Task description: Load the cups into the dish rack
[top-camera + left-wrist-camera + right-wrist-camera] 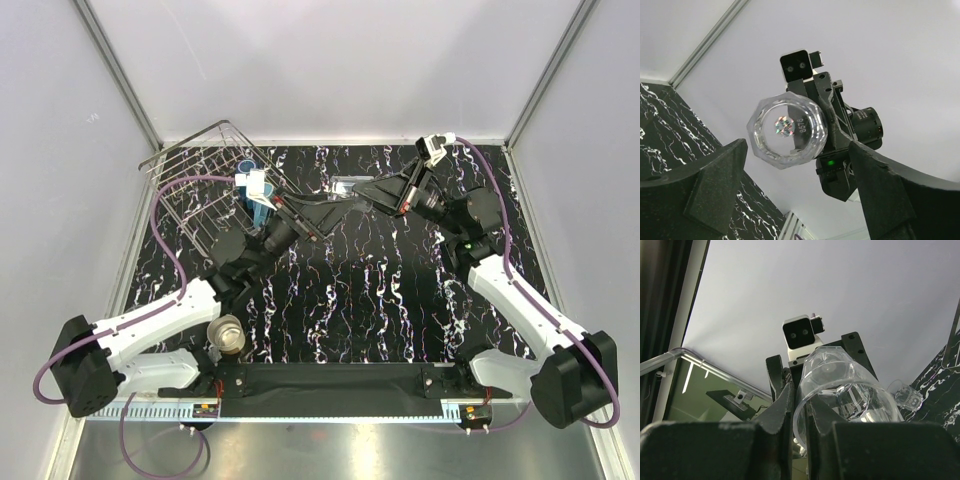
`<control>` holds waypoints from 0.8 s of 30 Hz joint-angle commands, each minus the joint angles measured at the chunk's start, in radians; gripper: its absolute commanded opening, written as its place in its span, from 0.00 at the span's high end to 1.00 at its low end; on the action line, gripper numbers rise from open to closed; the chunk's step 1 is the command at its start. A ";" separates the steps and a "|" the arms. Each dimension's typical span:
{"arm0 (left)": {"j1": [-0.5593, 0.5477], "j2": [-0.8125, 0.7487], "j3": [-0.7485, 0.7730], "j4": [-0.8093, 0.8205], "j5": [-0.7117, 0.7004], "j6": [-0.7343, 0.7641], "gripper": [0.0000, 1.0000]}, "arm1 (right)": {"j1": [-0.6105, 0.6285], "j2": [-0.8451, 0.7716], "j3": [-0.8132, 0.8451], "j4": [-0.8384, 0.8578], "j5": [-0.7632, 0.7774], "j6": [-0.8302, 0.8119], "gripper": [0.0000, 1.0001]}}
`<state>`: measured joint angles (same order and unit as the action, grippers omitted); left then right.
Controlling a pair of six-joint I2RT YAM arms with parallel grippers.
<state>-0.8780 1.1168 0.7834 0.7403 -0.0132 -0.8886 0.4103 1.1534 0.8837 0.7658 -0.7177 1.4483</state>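
My right gripper [360, 193] is shut on the rim of the clear glass cup [850, 390] and holds it in the air over the middle of the table. In the left wrist view the glass [788, 129] shows base-on, just beyond my open left gripper [795, 185], which is empty. In the top view my left gripper [335, 207] faces the glass [343, 187] closely. The dish rack [195, 165] stands at the far left with a light blue cup [260, 212] and a dark blue one [246, 160] in it. The other clear glass cup [227, 335] stands upright near the left arm's base.
The left wrist camera [800, 332] faces the right wrist view closely. The enclosure's white walls and metal frame posts [115, 70] surround the black marbled table [400, 300]. A black bar [330, 378] runs along the near edge.
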 commanded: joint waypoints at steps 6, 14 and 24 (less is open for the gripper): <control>-0.006 -0.011 -0.001 0.189 -0.031 0.019 0.11 | 0.027 -0.020 0.003 0.059 0.037 -0.006 1.00; -0.006 -0.011 -0.018 0.246 -0.070 -0.012 0.11 | 0.051 -0.038 -0.023 0.066 0.061 -0.011 1.00; -0.007 0.008 -0.010 0.266 -0.059 -0.039 0.46 | 0.065 -0.046 -0.046 0.079 0.070 -0.008 1.00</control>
<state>-0.8753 1.1332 0.7525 0.8879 -0.0662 -0.9298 0.4595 1.1252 0.8433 0.8112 -0.6674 1.4513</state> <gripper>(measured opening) 0.574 0.155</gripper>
